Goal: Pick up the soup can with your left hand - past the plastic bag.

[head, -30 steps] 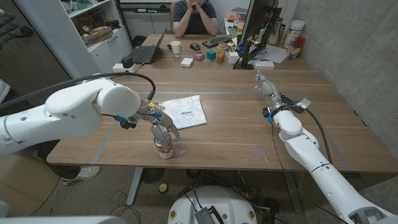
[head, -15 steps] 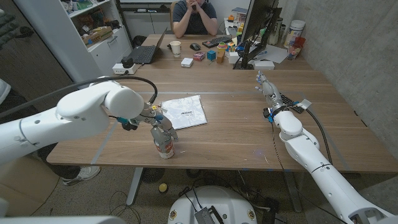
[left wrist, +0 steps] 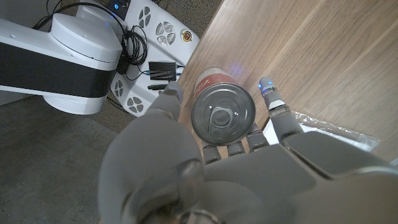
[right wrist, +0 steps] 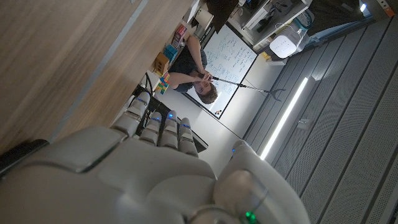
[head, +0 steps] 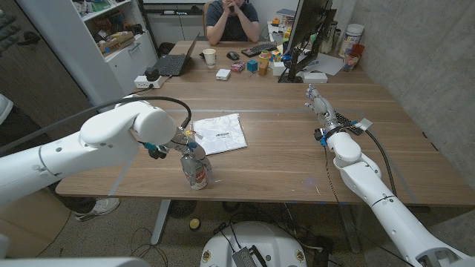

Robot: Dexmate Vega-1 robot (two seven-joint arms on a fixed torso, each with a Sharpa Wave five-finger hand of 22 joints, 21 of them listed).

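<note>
While the soup can [head: 196, 172] stands at the tabletop's [head: 282, 156] near edge, just nearer than the plastic bag [head: 221, 133], the left hand [head: 191, 150] straddles it from above, fingers [left wrist: 277, 114] spread, not yet gripping, so closing and lifting remain.

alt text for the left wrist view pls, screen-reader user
Seen from above, the left robot hand cups its fingers around an upright soup can near the wooden table's edge. A plastic bag's corner lies beside it.

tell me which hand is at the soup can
The left hand: its fingers surround the soup can near the table's front edge. The right hand is far off.
</note>
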